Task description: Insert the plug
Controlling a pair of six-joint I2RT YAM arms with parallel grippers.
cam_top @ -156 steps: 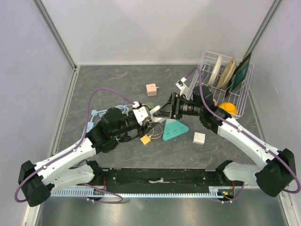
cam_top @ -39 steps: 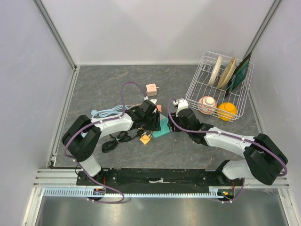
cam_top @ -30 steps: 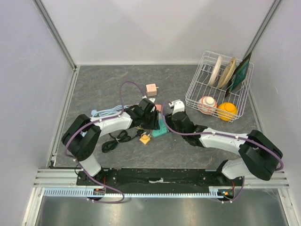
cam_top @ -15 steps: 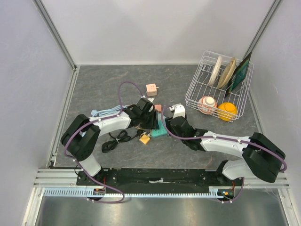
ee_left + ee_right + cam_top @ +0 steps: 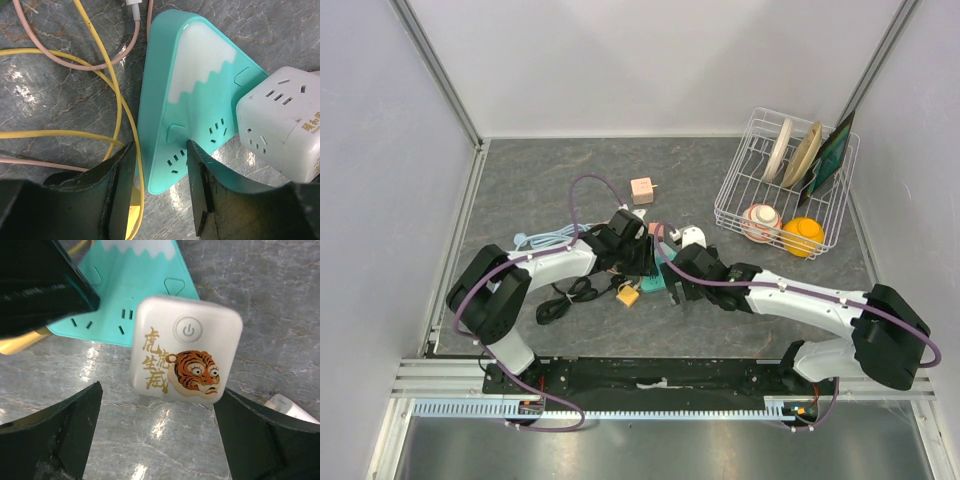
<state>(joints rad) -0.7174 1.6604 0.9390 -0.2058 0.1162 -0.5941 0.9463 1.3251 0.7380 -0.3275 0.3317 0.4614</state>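
Plainly, the plug sits untouched between splayed right fingers; left fingers pinch teal strip.

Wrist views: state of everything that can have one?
power strip, flat on the table, visible sockets empty
white cube adapter, standing over the strip's corner, not gripped; prongs hidden, seating unclear
left gripper, jaws part-way apart astride the strip's edge; grip unclear
right gripper, open, fingers clear of the cube on both sides
yellow cable, slack, looping beside the strip
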